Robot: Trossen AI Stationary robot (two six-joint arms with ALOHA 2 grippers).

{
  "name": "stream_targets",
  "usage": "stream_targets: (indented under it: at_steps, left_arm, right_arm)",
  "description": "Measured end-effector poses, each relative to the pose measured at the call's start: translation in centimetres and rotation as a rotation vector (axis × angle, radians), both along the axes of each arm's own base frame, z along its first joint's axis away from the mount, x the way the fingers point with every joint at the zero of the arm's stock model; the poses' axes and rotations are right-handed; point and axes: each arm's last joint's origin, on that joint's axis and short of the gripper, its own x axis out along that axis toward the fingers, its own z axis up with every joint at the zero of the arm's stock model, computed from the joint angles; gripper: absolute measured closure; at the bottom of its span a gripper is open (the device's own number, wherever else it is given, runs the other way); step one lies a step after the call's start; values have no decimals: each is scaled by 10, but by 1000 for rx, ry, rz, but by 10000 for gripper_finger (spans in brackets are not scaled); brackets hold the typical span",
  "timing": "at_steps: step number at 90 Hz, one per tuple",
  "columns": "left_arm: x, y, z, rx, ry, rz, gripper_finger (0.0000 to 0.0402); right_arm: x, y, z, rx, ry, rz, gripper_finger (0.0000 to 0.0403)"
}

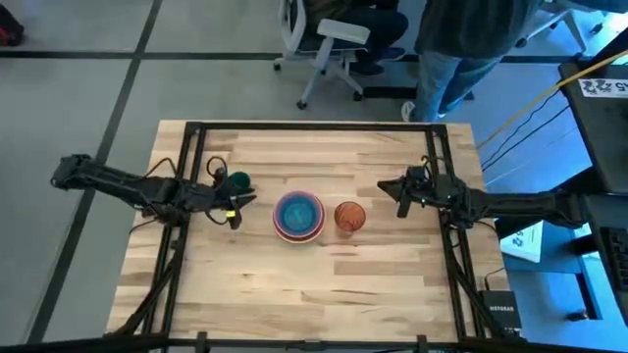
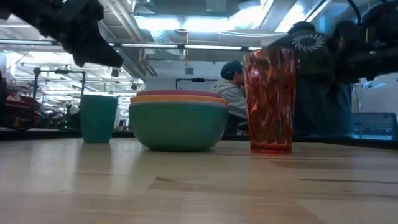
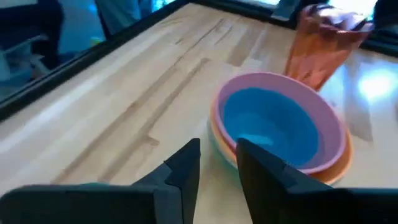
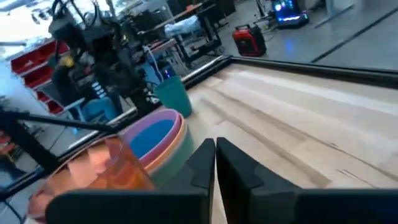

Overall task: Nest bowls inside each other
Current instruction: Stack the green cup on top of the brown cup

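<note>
Left gripper (image 1: 235,207): above the counter (image 1: 314,294), fingers (image 3: 186,165) a narrow gap apart, holding nothing.
Teal cup (image 1: 238,181): upright on the counter, just beside the left fingers, off to one side of them.
Bowl stack (image 1: 298,217): just ahead of the left fingertips; blue bowl (image 3: 273,127) innermost, pink, orange and green rims below it.
Red-brown cup (image 1: 349,215): upright, just beside the stack, between it and the right fingers.
Right gripper (image 1: 400,192): near the red-brown cup, fingers (image 4: 205,163) together, empty.
Step in hand: likely drawing the left arm back from the finished stack.
Doing it well: keep the empty grippers clear of the stack and cups, leave the nested bowls undisturbed.
</note>
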Motion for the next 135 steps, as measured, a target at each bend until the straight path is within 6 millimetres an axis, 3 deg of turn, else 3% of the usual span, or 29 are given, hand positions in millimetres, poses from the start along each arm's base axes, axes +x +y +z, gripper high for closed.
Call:
stream_targets:
  at_steps: [22,41,108,122,135]
  left_arm:
    - [-10,9,12,-173,134,53,314]
    - [-11,13,10,-186,172,56,314]
    - [16,34,-31,-99,573,119,315]
    - [21,34,-37,-106,608,103,356]
    - [28,33,-35,-152,531,63,397]
  right_arm:
    - [0,1,-3,0,33,17,402]
    - [0,1,-4,-19,44,24,402]
    - [0,1,-3,-41,43,40,402]
    - [0,1,-3,-44,43,40,402]
    - [0,1,-3,-44,43,40,402]
